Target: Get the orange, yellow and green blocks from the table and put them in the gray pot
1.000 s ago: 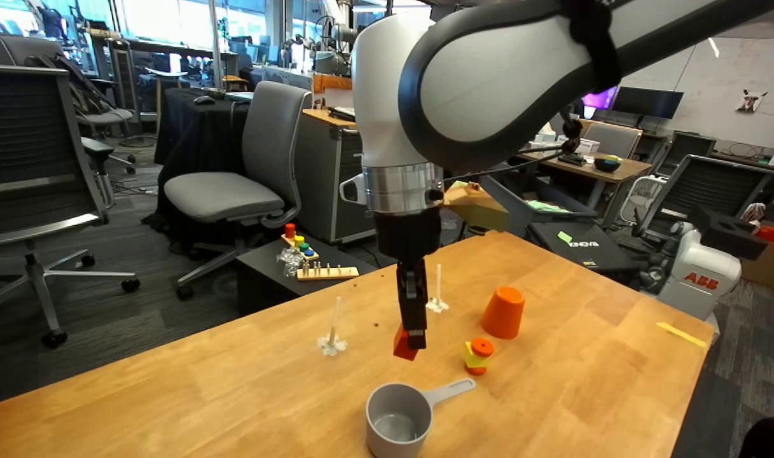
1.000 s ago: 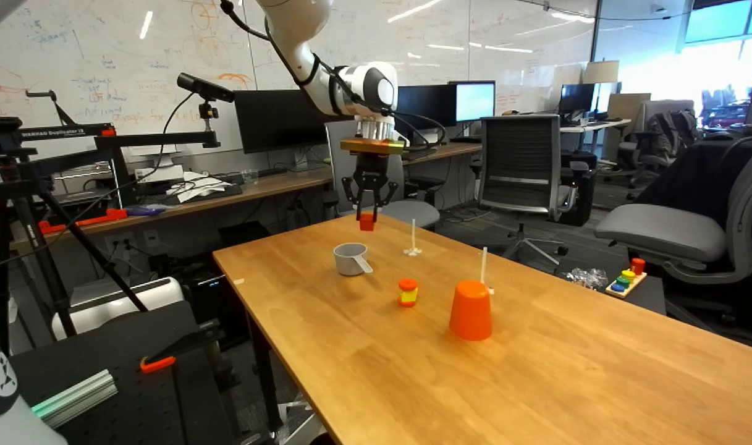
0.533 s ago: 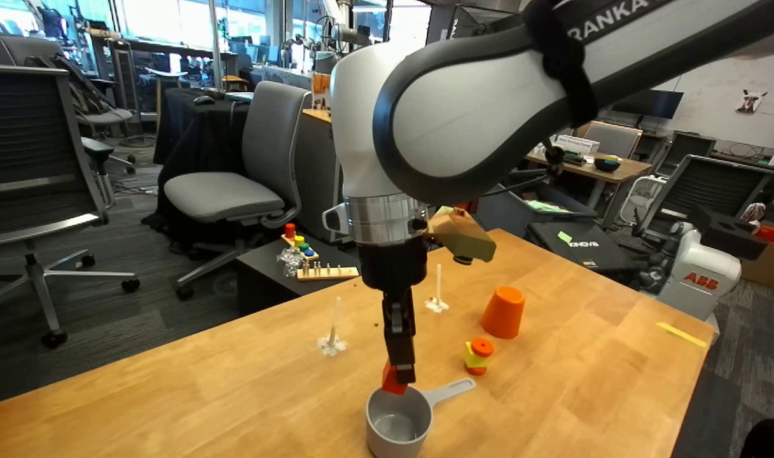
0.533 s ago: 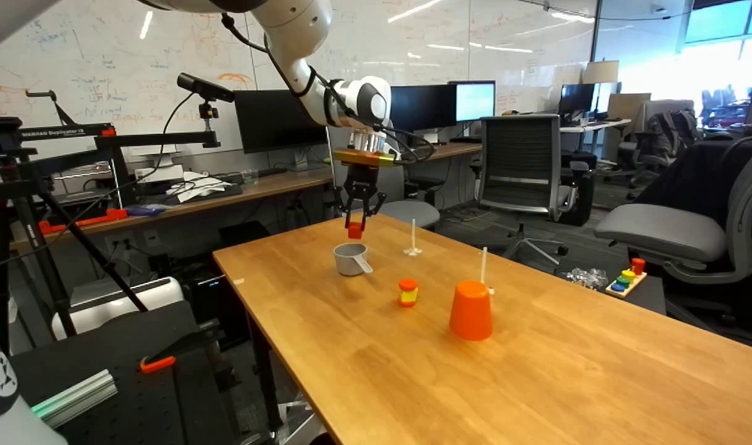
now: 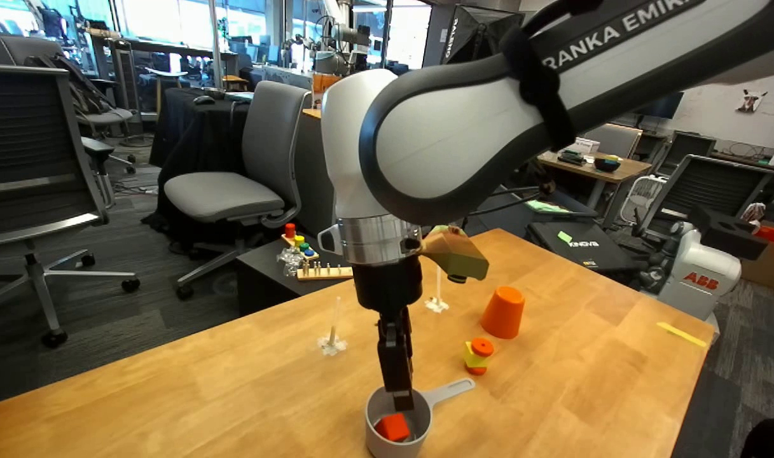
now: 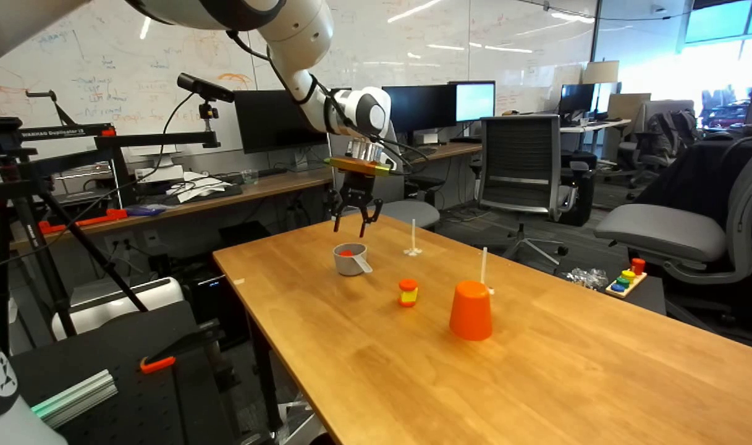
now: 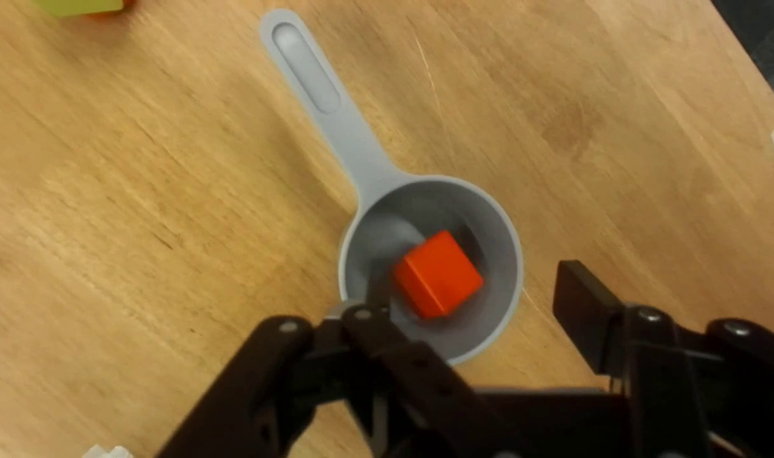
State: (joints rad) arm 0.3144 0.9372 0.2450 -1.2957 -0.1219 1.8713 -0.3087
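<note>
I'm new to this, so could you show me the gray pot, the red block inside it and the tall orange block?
Gray pot [image 6: 346, 267]: in an exterior view, on its outer wall.
Red block [image 7: 442, 272]: in the wrist view, on its largest visible face.
Tall orange block [image 6: 471, 314]: in an exterior view, on its side.

The place was a robotics lab with the furniture of an office. A jointed arm [image 5: 444, 140], lettered with part of the name Franka Emika, reached over a wooden surface [image 5: 590, 356]; beyond its edge stood a white machine [image 5: 704, 277] marked ABB and a black case [image 5: 584, 248] printed KINOVA. A long whiteboard [image 6: 135, 74], scribbled with notes too small to read, stretched behind a row of monitors [image 6: 277, 123]. A camera [image 6: 204, 88] was mounted on a black rail [image 6: 153, 140], and a nearby bar [image 6: 67, 131] read Wanhao Duplicator. Wheeled chairs [image 5: 224, 194] stood on dark carpet [image 5: 132, 337], with bright windows [image 5: 161, 25] beyond.
</note>
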